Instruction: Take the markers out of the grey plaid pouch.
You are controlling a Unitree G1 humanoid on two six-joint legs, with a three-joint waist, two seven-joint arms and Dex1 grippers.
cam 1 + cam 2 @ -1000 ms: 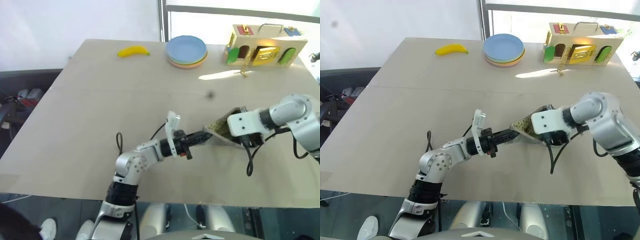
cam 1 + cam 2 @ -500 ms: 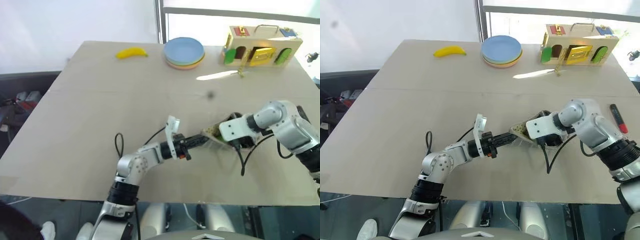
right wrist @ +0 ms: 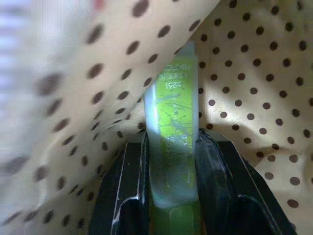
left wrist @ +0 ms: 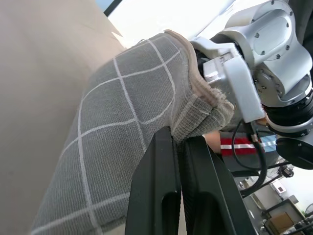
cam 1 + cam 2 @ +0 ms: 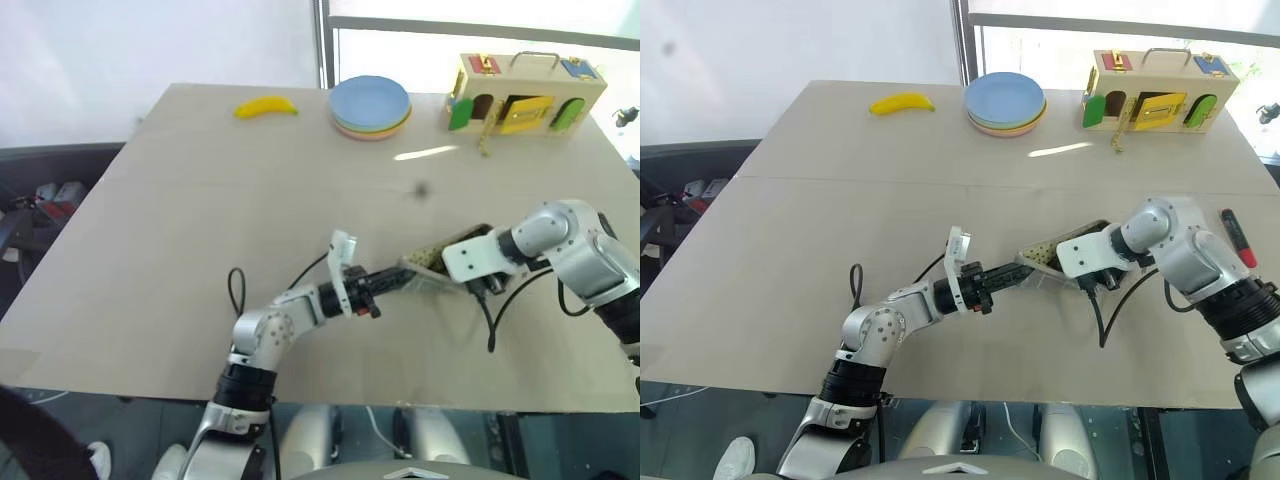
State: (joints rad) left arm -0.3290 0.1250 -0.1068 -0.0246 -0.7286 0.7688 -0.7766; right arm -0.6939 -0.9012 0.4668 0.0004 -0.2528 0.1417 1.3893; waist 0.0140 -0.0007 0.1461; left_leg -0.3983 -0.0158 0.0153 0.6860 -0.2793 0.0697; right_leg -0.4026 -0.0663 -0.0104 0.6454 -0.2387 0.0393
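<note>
progress: mid-task. One black marker with a red end [image 5: 1236, 237] already lies out on the desk [image 5: 840, 200], to the right of the right arm and well apart from the pouch. The light green marker [image 3: 172, 142] is not out yet, it sits inside the pouch against the tan dotted lining [image 3: 244, 98].
left to do: pull the green marker clear of the opening and set it down, as I judge it.
pouch: the grey plaid pouch [image 4: 127, 122] lies mid-desk between the two arms, opening turned up and toward the right arm.
left gripper [image 4: 180, 147]: jaws fully shut, pinching the edge of the pouch fabric at its opening, holding it steady.
right gripper [image 3: 171, 161]: jaws closed on the green marker, one black finger touching each side of its barrel, deep in the pouch.
left arm pose: reaches across the desk toward the right, forearm low and near level, gripper pointing into the pouch end.
right arm pose: elbow out to the right, wrist bent, gripper tipped steeply down into the pouch mouth.
risk: pouch may lift with the marker if the left pinch slips.
</note>
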